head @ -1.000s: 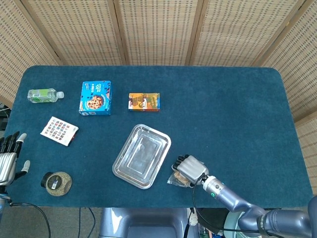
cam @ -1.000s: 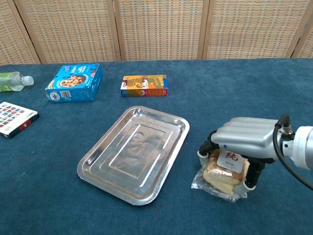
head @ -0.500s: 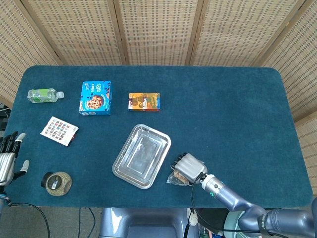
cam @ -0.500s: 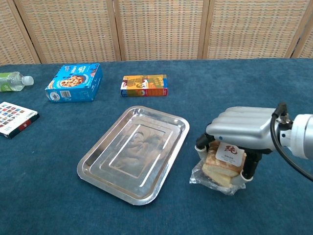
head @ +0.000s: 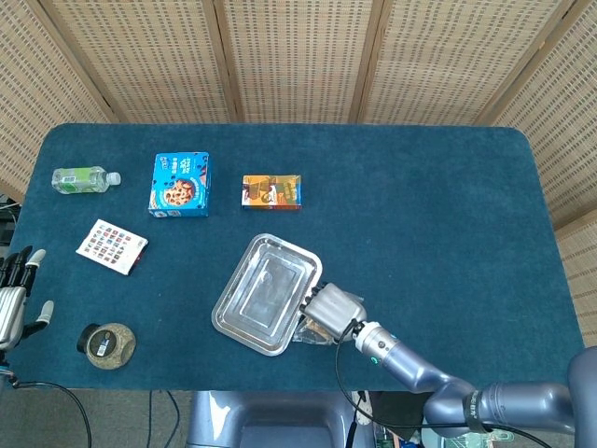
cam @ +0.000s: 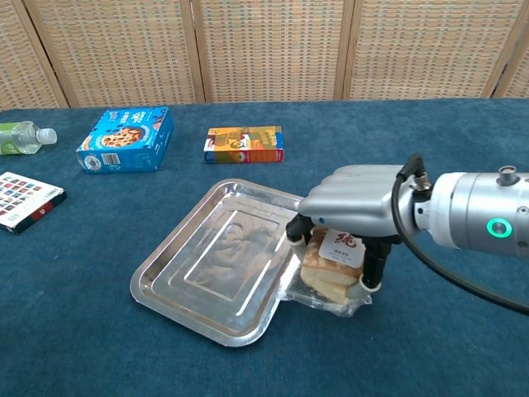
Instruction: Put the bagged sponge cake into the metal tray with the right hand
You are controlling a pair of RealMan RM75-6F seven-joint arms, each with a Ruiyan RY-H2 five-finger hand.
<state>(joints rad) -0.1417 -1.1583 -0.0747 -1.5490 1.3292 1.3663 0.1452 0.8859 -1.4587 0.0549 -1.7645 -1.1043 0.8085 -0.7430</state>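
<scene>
We see the right hand [cam: 351, 207] with its fingers [cam: 295, 233] grasping the bagged cake [cam: 331, 266], lifted at the tray's [cam: 207, 273] right edge. Our left hand [head: 11, 303] hangs released off the bench [head: 420, 215].

Dark teal table [head: 438, 215], silvery metal tray [cam: 198, 273], pale yellow bagged sponge cake [cam: 331, 271], blue box [head: 180, 185]

Silver right hand [cam: 351, 207], black cable, green light
</scene>
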